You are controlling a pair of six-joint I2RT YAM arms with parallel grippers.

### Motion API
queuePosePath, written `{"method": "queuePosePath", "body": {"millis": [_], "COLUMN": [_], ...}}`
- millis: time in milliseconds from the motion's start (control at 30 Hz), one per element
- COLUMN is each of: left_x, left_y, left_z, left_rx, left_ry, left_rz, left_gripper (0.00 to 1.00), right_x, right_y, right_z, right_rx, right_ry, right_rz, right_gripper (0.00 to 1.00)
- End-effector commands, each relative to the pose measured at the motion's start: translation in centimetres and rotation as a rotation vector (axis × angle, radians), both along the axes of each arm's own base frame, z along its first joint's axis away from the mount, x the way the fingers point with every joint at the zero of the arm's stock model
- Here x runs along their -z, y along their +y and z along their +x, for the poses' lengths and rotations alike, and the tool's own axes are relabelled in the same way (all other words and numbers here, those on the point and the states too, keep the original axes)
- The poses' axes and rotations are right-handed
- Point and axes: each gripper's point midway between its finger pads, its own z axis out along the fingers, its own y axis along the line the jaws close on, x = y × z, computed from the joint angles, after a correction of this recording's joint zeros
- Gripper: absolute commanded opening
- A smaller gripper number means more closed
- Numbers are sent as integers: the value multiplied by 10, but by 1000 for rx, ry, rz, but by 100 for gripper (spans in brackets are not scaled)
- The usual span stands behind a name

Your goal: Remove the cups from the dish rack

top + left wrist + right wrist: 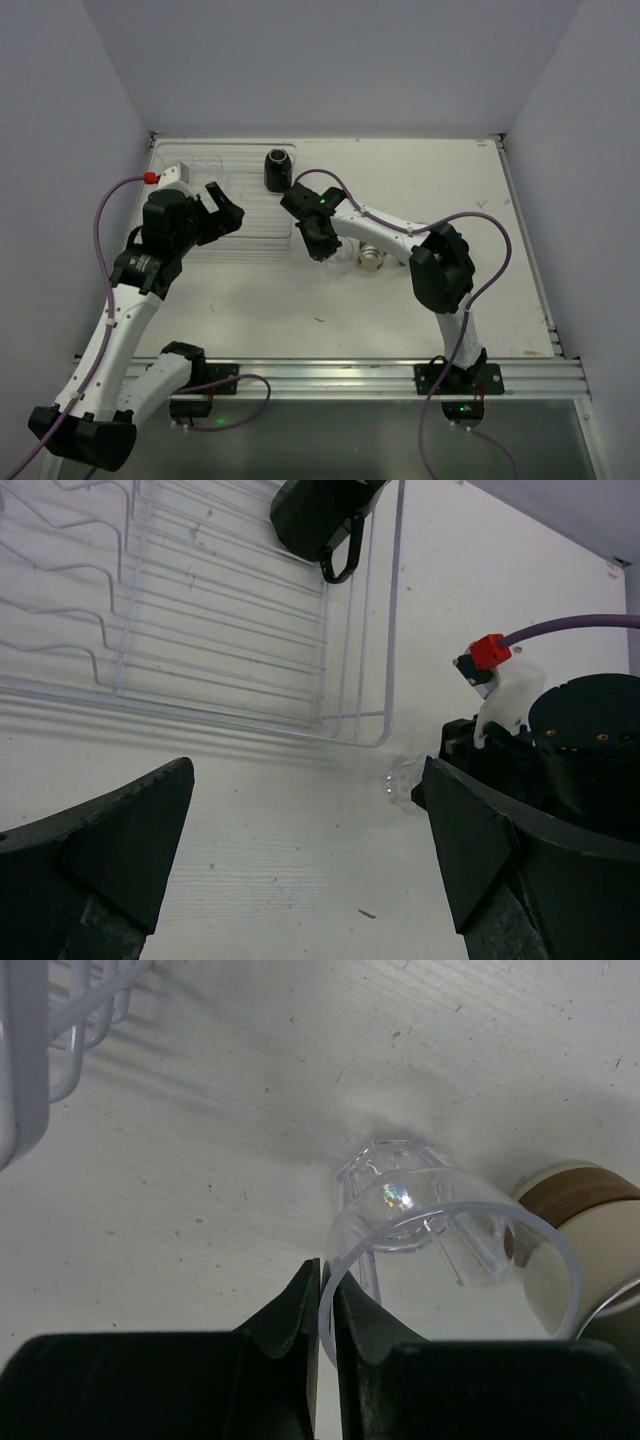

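Note:
My right gripper (327, 1290) is shut on the rim of the clear plastic cup (450, 1230), one finger inside and one outside. The cup is tilted, its base down at the table just right of the dish rack (245, 215). Beside it stands a cream cup with a brown band (585, 1220), seen from above as the cream cup (372, 258). A black mug (277, 168) sits at the rack's far right corner, and the black mug (315, 515) shows its handle. My left gripper (310, 850) hangs open over bare table near the rack's front edge, holding nothing.
The rack's thin pale ribs (250, 610) fill the upper left of the left wrist view. Its corner (60, 1020) shows top left in the right wrist view. The right arm's wrist (590, 750) crowds the space right of my left gripper. White walls enclose the table.

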Motion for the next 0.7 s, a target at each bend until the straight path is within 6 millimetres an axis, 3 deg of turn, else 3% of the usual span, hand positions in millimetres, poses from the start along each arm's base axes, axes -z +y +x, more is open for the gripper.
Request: {"method": "queuePosePath", "body": {"millis": [0,300,500,667], "left_x": [-7,11,12,16], "left_y": [5,17,21,6], "left_z": [12,60,97,145], "left_rx": [-4,-86,-148,-131], "left_ry": [-20,86,78,45], "left_rz": [61,182,220,311], "left_gripper": [100,100,100,100], "right_x": [-14,-49,-92,-137], "right_y": [10,7,-1,-16], "right_z": [7,10,2,-19], "right_rx": [-21,-8,9,37], "right_ry": [-30,-96,-166,-247], "right_rz": [40,83,139,234], "right_gripper": [12,55,69,73]}}
